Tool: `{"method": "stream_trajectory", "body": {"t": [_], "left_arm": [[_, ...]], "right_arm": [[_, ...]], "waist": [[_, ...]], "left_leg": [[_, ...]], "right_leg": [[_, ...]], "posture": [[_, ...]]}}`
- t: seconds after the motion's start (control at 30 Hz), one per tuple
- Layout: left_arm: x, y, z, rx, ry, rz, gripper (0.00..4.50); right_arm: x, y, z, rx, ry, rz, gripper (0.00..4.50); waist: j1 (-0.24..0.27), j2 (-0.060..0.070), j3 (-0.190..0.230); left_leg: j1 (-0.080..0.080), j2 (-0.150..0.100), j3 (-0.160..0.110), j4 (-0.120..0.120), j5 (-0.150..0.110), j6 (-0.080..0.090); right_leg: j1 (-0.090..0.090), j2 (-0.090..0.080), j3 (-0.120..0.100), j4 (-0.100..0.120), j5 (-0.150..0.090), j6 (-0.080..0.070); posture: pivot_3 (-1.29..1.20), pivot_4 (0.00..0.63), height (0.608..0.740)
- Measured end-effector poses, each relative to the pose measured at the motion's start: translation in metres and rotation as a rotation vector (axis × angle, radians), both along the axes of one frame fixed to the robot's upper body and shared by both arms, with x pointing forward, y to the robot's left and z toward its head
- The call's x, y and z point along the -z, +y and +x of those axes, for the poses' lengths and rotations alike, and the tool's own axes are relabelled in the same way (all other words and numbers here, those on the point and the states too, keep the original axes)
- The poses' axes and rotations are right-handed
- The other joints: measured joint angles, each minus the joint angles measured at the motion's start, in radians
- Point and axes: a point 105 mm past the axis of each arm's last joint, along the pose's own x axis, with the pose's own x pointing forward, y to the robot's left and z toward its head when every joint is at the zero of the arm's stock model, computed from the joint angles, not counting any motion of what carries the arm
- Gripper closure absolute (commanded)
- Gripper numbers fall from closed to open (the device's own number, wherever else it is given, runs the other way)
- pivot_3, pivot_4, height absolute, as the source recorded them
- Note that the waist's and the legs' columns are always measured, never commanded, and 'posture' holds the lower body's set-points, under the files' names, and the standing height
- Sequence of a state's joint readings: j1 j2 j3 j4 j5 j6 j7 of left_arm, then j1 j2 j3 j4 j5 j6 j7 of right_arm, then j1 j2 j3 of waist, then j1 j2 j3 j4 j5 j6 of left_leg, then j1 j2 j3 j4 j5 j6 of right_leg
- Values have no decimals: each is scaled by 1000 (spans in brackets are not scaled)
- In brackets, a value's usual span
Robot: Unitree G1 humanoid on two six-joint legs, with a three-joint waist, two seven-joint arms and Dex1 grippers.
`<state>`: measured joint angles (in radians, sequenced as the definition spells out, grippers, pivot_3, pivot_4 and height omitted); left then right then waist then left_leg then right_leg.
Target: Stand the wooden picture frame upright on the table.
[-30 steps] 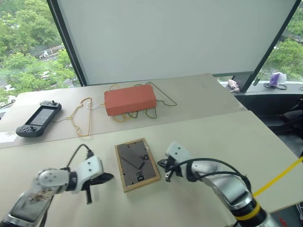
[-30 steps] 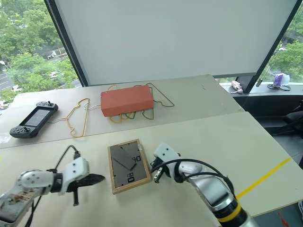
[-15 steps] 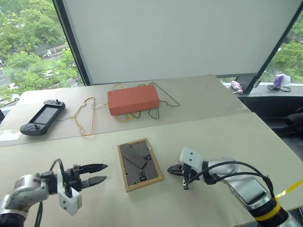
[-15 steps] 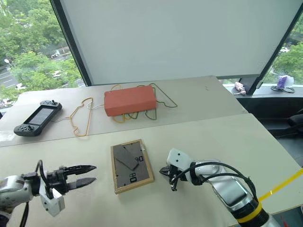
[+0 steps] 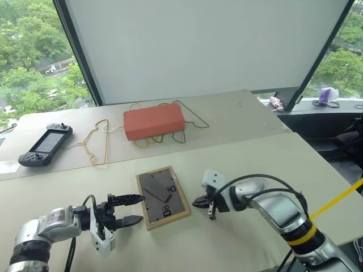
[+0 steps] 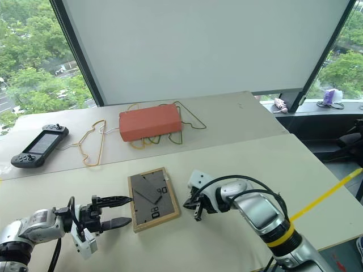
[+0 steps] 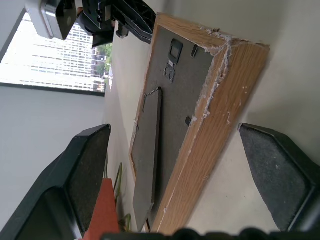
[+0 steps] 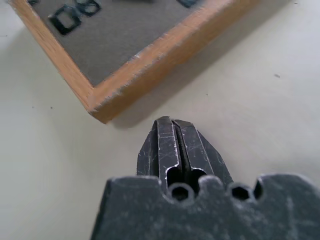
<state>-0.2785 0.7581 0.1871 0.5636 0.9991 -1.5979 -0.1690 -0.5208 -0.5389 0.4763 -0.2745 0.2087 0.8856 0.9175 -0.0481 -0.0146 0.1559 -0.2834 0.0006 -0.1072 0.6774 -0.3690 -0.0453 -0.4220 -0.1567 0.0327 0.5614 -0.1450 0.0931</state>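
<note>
Wooden picture frame (image 5: pixel 163 196) between hands (left (image 5: pixel 134 209) agape)

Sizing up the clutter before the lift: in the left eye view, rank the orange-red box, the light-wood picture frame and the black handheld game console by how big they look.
1. Light-wood picture frame, lying back up: biggest, and the frame lies nearer the camera.
2. Orange-red rectangular box.
3. Black handheld game console: clearly smallest.

Left end effector (image 5: pixel 136 209) spread wide; right end effector (image 5: pixel 197 202) pinched closed.
</note>
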Motion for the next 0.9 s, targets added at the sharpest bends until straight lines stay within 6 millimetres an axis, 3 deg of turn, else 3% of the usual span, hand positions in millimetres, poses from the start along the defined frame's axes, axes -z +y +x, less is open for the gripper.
{"method": "stream_trajectory", "body": {"t": [0.13,0.33,0.8,0.9], "left_arm": [[-1,10,13,-42,-52,39,70],[5,1,30,-24,-144,40,70],[8,-7,37,-5,-137,-4,70],[9,-10,39,-10,-129,-12,803]], "right_arm": [[2,10,-3,-15,3,1,4500],[6,17,-5,-5,21,2,4500],[7,26,-1,26,27,22,4500],[7,27,-1,27,28,29,4500]], "waist": [[3,4,-2],[27,15,-8],[50,17,-9],[54,17,-9]], "left_leg": [[2,2,0,-1,1,-1],[4,2,0,-1,4,-6],[6,2,-1,-1,6,-9],[5,2,-1,-1,6,-9]], "right_leg": [[0,2,0,2,-3,4],[1,1,0,10,-4,6],[1,1,1,14,-4,7],[1,1,1,14,-5,7]], "posture": [[0,150,740],[0,150,740],[0,150,740],[0,150,740]]}}
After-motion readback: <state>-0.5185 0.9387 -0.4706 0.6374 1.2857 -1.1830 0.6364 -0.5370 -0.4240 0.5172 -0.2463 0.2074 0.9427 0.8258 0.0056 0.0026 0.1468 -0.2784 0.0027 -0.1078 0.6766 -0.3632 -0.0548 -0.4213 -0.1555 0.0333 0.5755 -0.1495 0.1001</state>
